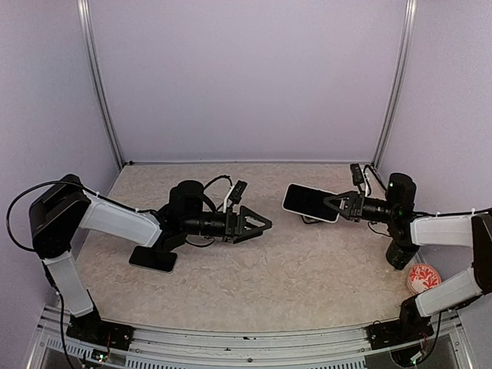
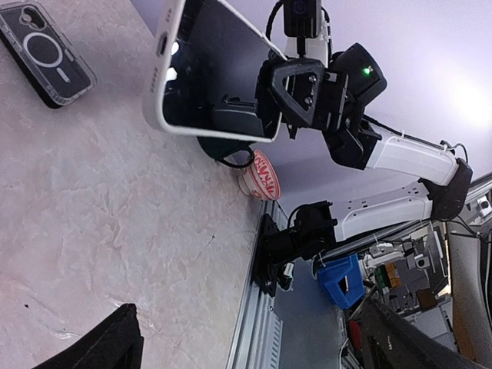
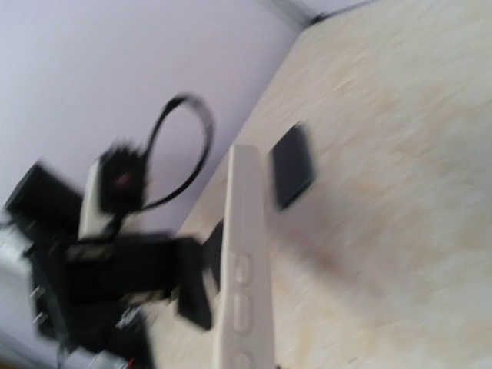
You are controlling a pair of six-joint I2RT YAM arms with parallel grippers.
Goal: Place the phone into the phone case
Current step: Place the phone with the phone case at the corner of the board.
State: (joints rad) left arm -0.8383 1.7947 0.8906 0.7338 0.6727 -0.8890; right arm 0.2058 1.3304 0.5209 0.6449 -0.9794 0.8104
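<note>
One gripper alone bears it: your right gripper [image 1: 334, 204] pinches the phone case [image 2: 156, 77], phone [image 1: 310, 202] inside, aloft at the right. Your left gripper [image 1: 265, 224] hangs wide, empty. That edge pinch could slip, dropping it onto the table [image 1: 307, 284].

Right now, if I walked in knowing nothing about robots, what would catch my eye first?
Probably the phone in its pale phone case, held off the table right of centre by the right arm's jaws. Facing it from the left, the left arm's jaws gape wide and empty. A second dark phone lies flat on the table beneath that arm.
</note>
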